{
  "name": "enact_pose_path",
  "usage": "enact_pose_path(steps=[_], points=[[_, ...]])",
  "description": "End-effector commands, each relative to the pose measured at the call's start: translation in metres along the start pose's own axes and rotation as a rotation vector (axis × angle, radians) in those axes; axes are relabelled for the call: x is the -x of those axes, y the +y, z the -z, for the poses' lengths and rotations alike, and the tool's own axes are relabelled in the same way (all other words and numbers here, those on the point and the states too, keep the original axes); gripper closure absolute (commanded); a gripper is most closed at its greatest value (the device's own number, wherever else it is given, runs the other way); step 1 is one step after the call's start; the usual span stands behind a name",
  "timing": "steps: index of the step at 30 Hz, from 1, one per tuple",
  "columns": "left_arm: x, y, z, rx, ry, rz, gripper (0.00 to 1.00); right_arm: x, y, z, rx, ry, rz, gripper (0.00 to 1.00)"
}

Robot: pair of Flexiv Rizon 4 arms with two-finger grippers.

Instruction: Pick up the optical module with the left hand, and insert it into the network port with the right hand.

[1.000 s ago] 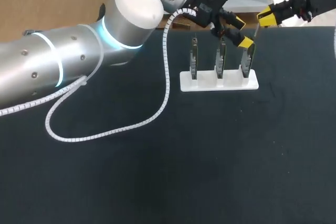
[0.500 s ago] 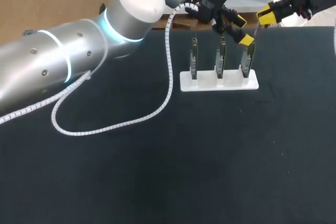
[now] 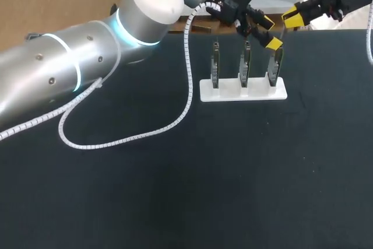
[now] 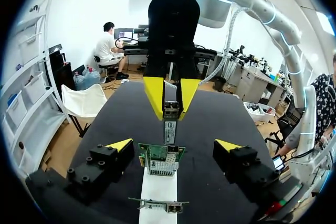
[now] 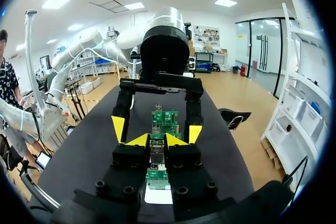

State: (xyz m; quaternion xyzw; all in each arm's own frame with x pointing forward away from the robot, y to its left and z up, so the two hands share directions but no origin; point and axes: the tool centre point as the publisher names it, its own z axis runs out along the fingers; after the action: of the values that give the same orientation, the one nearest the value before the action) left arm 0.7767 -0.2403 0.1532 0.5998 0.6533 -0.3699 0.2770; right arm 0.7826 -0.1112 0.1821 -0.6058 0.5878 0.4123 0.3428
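Observation:
A white stand [image 3: 243, 91] holds three upright green network cards [image 3: 245, 65] at the table's far side. My left gripper [image 3: 268, 34] hangs open over the rightmost card [image 3: 275, 67], one yellow finger to each side. In the left wrist view that gripper [image 4: 173, 146] straddles the card [image 4: 161, 158] and its metal port cage [image 4: 160, 168]. My right gripper [image 3: 293, 18] is shut on the small metallic optical module [image 4: 169, 112], held just above the card's edge. In the right wrist view the module [image 5: 156, 156] sits between the shut yellow tips [image 5: 157, 140].
My left arm's white coiled cable [image 3: 119, 138] lies looped on the black table [image 3: 192, 190] left of the stand. The left arm's big silver links [image 3: 70, 68] cross the left side of the head view.
The left arm's elbow swung slightly right while its gripper stayed over the rightmost card. My right gripper with the module edged a little left.

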Motion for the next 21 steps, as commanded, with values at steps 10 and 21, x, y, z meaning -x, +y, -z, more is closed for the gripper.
enact_pose_path(steps=[10, 21], points=[[0.0014, 0.0017, -0.0004, -0.003, 0.006, 0.002, 0.00, -0.0008, -0.0005, -0.0076, 0.024, 0.015, 0.005, 1.00], [0.0014, 0.0017, -0.0004, -0.003, 0.006, 0.002, 0.00, -0.0027, 0.0030, -0.0093, 0.016, 0.035, 0.015, 1.00]])
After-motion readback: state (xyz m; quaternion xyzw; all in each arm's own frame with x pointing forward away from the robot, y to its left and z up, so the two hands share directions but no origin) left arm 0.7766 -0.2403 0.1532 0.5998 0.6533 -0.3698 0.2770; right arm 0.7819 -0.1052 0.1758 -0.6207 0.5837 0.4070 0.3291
